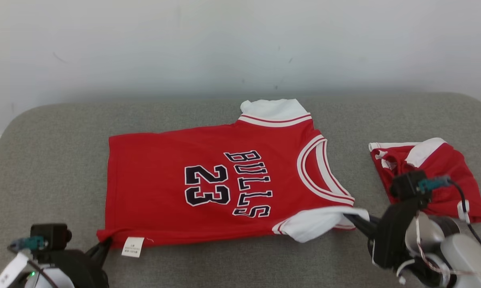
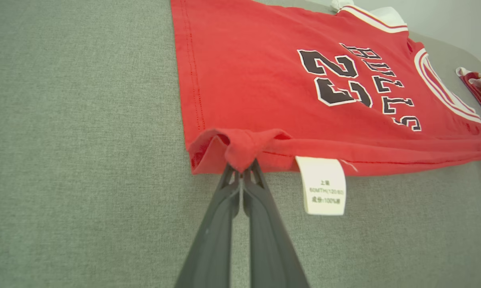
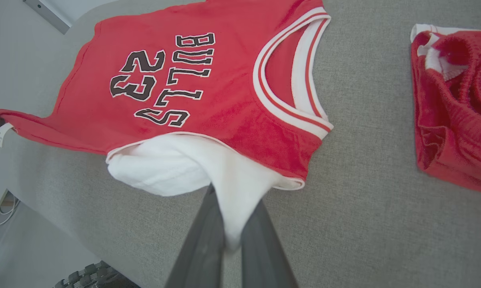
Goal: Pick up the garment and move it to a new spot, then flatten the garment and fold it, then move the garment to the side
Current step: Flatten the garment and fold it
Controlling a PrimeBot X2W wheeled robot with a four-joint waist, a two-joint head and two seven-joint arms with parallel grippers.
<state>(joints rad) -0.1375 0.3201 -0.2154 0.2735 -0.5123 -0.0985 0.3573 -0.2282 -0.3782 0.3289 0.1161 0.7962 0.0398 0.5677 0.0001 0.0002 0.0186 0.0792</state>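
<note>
On the grey padded surface (image 1: 48, 168), centre: one red jersey (image 1: 164, 172) with black "BULLS 23" print. It lies spread flat, front up, with the neck opening toward the robot's right and the hem toward its left.

- Fittings: a white sleeve (image 1: 316, 226) at the near right corner, and a white care label (image 1: 133, 247) (text unreadable from the head view) hanging off the near edge by the hem.
- Near left corner: the left gripper (image 2: 242, 170), fingers pressed together, pinches a bunched fold of red hem just beside the label.
- Near right corner: the right gripper (image 3: 234, 196) is clenched on the white sleeve, with cloth between its two fingers.
- Further right, apart from the jersey: a crumpled red-and-white garment (image 1: 444, 176), partly behind the right wrist.
</note>
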